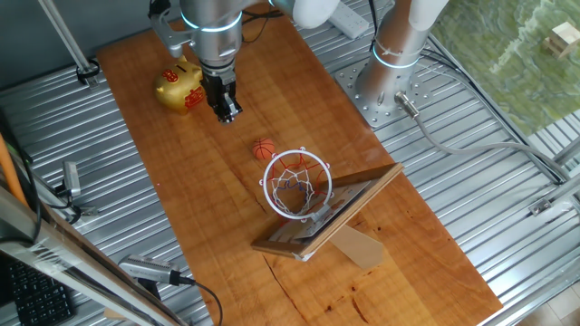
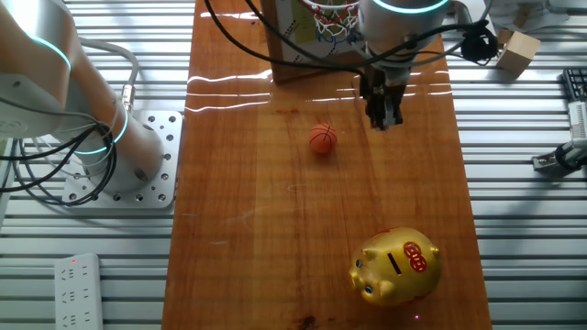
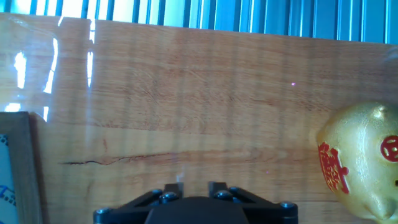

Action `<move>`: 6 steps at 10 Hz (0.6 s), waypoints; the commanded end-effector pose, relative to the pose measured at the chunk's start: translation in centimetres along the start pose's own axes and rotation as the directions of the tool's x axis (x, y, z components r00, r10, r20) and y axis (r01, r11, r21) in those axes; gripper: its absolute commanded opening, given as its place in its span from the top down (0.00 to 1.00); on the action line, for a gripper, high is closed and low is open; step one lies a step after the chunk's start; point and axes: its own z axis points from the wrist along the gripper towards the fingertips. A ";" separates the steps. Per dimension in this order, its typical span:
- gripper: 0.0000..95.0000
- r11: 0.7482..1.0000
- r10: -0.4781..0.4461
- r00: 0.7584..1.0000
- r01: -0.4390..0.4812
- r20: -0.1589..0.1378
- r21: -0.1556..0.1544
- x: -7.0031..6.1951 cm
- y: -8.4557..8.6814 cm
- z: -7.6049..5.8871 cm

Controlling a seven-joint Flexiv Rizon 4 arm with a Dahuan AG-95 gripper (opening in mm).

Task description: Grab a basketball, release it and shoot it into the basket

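Nearest the hand camera: dark gripper (image 3: 196, 186) hardware along the bottom edge, bare wooden desk (image 3: 205, 112) beyond, gold piggy bank (image 3: 364, 158) bulging in at the right, a wood frame edge at the far left. No ball in that view.

Hangs above the desk in both fixed views, gripper (image 1: 227, 111) pointing down between piggy bank (image 1: 179, 88) and basketball (image 1: 264, 148), holding nothing. Jaws look drawn near together, but not clenched; still slightly open.

Basketball (image 2: 322, 138) resting loose on the desk, apart from the gripper (image 2: 383, 117), just beside the basket (image 1: 296, 185) on the arm's side. Tiny, orange, thin dark seams, roughly gripper-tip width, far smaller than the ring. Likely light and prone to rolling on the glossy wood.

Basket tilted: white ring and white-red-blue net fixed to a wood-framed backboard (image 1: 349, 204), propped by cardboard (image 1: 362, 246) so the mouth faces upward, presumably to catch a dropped ball.

Judged stage: grasp not yet made; sideways shift over the ball, then descent, needed.
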 end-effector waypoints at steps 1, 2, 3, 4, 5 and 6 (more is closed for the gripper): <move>1.00 1.000 0.000 1.000 0.000 0.000 0.000 0.1 0.0 -0.1; 1.00 1.000 0.003 1.000 -0.003 0.000 0.000 0.1 0.0 -0.1; 1.00 1.000 0.013 1.000 -0.013 0.001 -0.001 0.1 0.0 -0.1; 1.00 1.000 0.022 1.000 -0.022 0.001 0.000 0.1 0.0 -0.1; 1.00 0.999 0.033 0.999 -0.033 -0.004 0.010 0.1 0.1 -0.2; 1.00 0.999 0.044 0.999 -0.044 -0.005 0.016 0.2 0.1 -0.3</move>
